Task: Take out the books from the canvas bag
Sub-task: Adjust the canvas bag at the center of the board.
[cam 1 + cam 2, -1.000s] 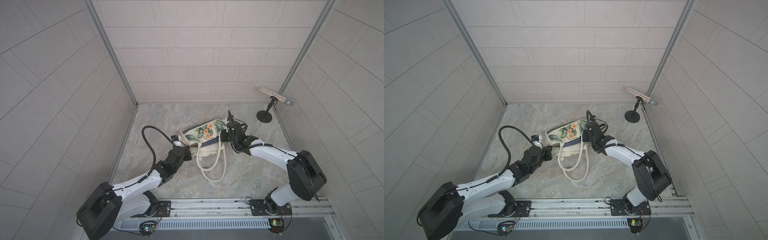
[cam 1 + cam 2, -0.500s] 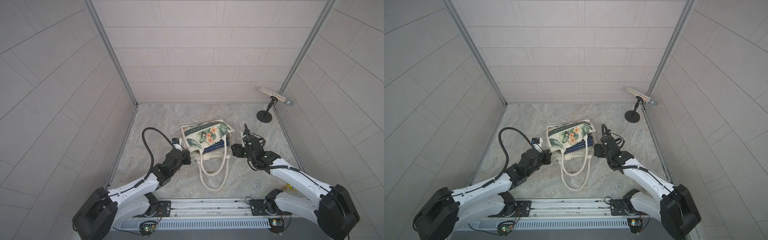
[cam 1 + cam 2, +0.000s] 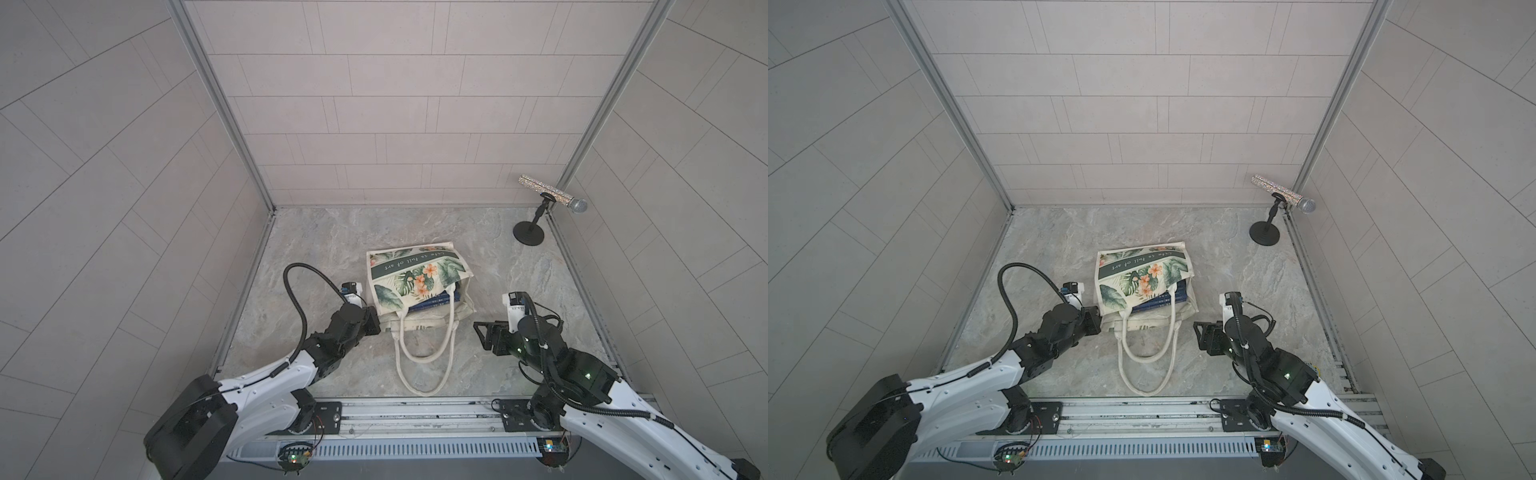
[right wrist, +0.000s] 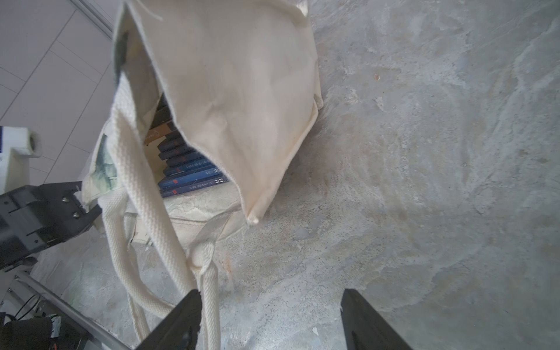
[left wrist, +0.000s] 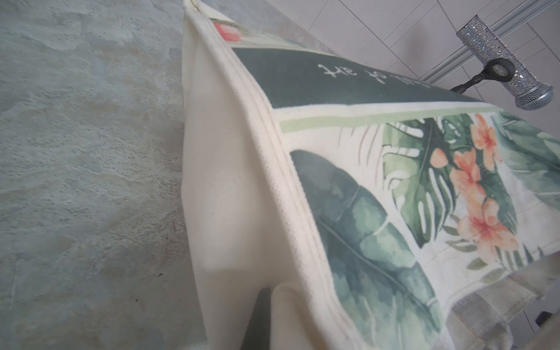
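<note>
The canvas bag (image 3: 415, 278) (image 3: 1142, 276) lies on its side on the floor, leaf print up, mouth and rope handles (image 3: 419, 357) toward the front. Navy books (image 3: 432, 302) (image 3: 1158, 300) show as a stack inside the mouth, clearest in the right wrist view (image 4: 191, 174). My left gripper (image 3: 376, 325) (image 3: 1098, 322) (image 5: 263, 333) is shut on the bag's cream corner (image 5: 230, 212) at the left of the mouth. My right gripper (image 3: 478, 332) (image 3: 1198, 332) (image 4: 271, 292) stands open over bare floor, right of the bag. One rope handle (image 4: 209, 303) passes beside one of its fingers.
A glittery microphone (image 3: 552, 195) (image 3: 1283, 193) (image 5: 500, 60) on a black stand (image 3: 528, 239) is in the back right corner. Tiled walls close in three sides. The arms' metal rail (image 3: 415, 409) runs along the front edge.
My right gripper has let go at the bag's mouth, opened wide and drawn back toward the front right. The bag still lies with its mouth facing the front. The left gripper stays shut.
</note>
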